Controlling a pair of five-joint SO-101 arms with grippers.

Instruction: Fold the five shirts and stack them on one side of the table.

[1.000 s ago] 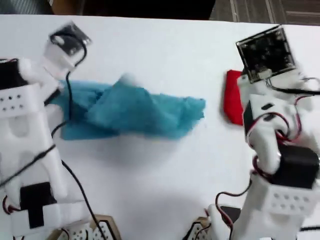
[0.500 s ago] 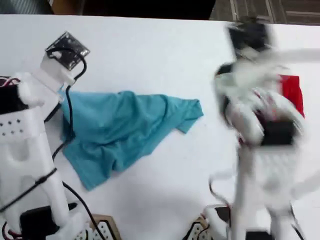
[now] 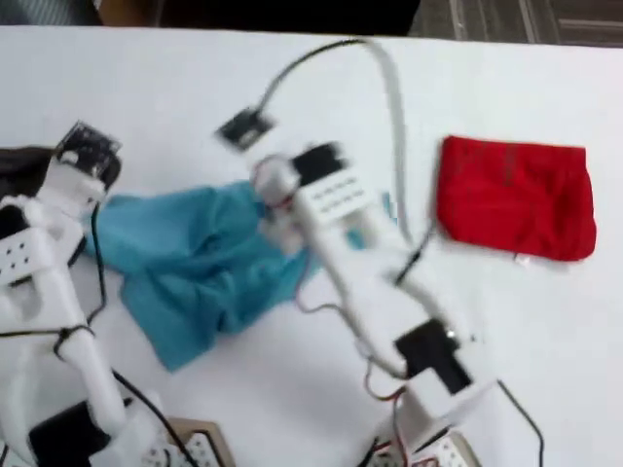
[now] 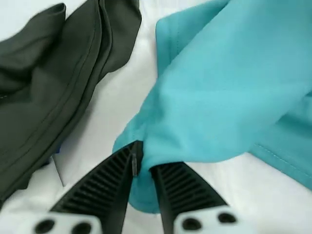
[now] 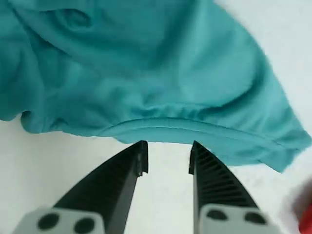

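The teal shirt lies crumpled on the table, left of the middle. The left gripper is clamped on a fold at the shirt's edge, near the dark shirt. I think it pins this side so the cloth can be pulled flat. The right gripper hangs with its jaws apart just before the hem, not touching, probably ready to take it. The red shirt lies folded on the right side, well apart, and the stack seems to begin there.

Observe that the right gripper has swung from the folded red fabric shirt across to the crumpled teal fabric shirt.
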